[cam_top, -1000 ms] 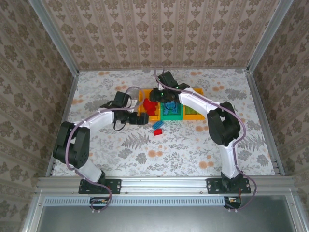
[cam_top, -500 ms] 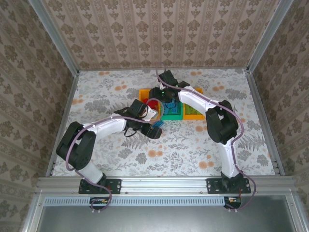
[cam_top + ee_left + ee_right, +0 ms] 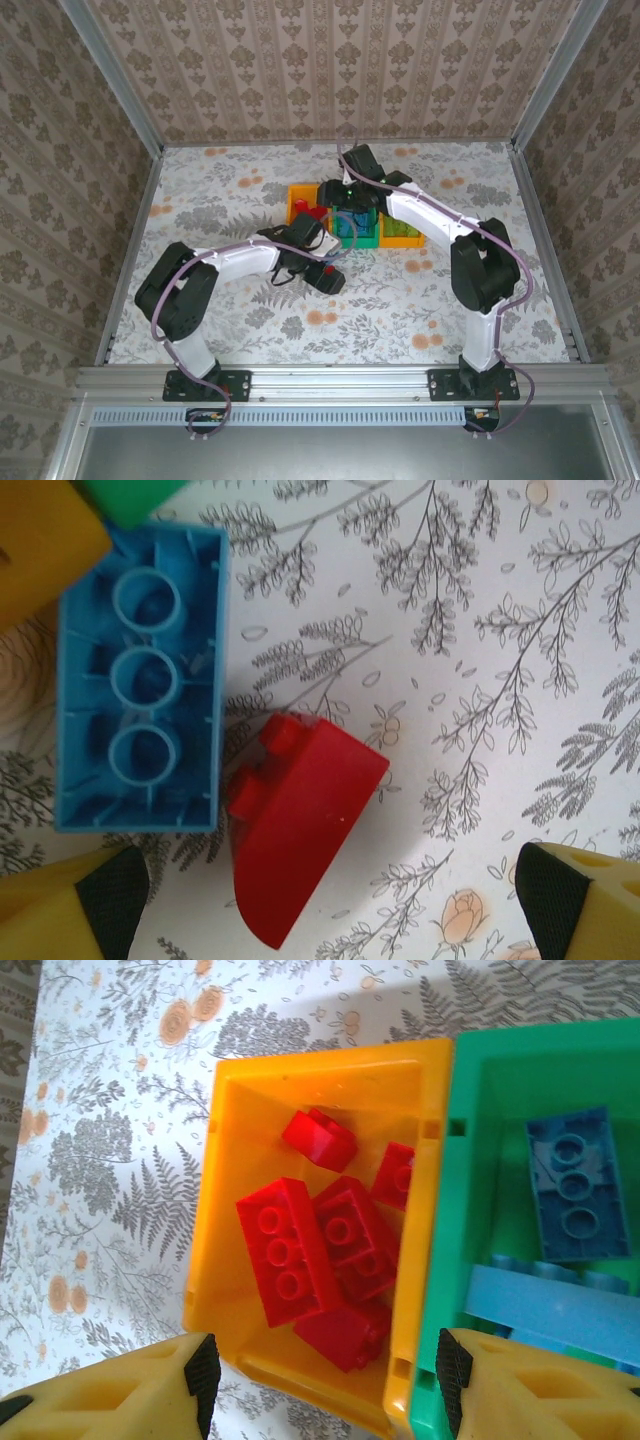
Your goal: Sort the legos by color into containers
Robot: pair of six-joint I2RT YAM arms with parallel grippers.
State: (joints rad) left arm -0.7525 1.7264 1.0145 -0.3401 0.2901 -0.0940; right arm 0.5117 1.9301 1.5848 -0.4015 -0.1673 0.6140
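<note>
Above the red lego (image 3: 300,810), left gripper (image 3: 330,895) now closer, jaws apart.

The left arm (image 3: 215,262) bends at the elbow and stretches rightward toward the middle, wrist tipped down. The left gripper (image 3: 331,279) points downward with its fingers (image 3: 95,910) spread wide. The right arm (image 3: 430,215) extends farther out, then folds back leftward. The right gripper (image 3: 345,208) faces down too, its pads (image 3: 203,1360) parted and holding nothing.
</note>
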